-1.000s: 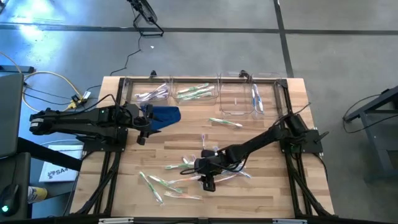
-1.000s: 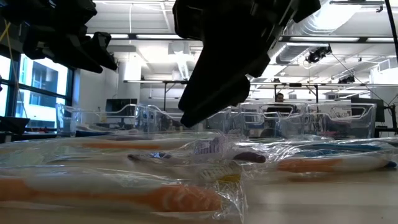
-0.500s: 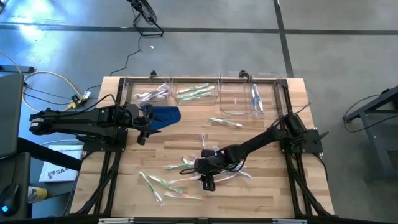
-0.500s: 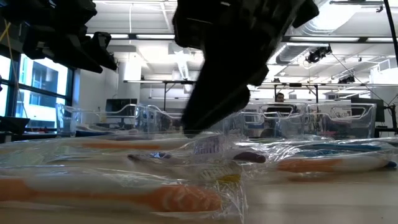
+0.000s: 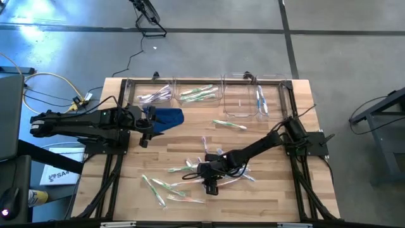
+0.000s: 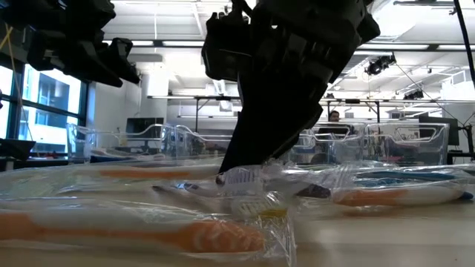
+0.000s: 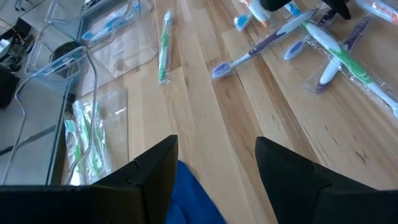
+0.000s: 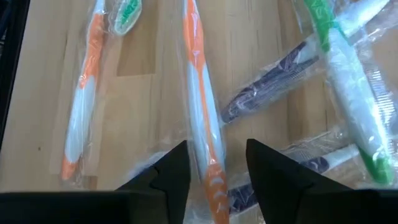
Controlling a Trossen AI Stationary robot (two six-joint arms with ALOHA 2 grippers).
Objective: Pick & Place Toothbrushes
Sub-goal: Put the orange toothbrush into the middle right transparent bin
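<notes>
- My right gripper [image 5: 207, 179] is down low over the loose pile of wrapped toothbrushes [image 5: 190, 180] in the middle of the table, fingertips right at the wrappers.
- In my right wrist view, an orange-and-white toothbrush [image 8: 203, 118] runs straight out from the gap between my two fingers [image 8: 171, 174]. The orange end of its handle sits between the fingertips.
- The fingers are apart with that handle in the gap. I honestly can't tell if they're touching it, so I won't call it a grip.
- Just off to one side of that finger gap is a second orange-and-white brush [image 8: 84, 106] lying roughly parallel. On the other side there's a purple one [image 8: 273, 78] crossing at an angle and a green-and-white one [image 8: 348, 93] a bit further out.
- From the low view, the right gripper [image 6: 245, 167] comes down onto a crinkly clear wrapper, with more wrapped brushes lying in front of it and to both sides.
- My left gripper [image 5: 144, 130] is well away from the pile, hovering by the blue cloth [image 5: 166, 117], fingers [image 7: 149, 177] about half open and nothing between them.
- Looking out past the left fingers, the blue cloth [image 7: 193, 199] is right under them. A lone green brush [image 7: 164, 46] lies ahead on the bare wood, and the pile is further beyond.
- Some brushes already sit in the clear bins [image 5: 202, 95] along the far edge, well apart from both grippers.
</notes>
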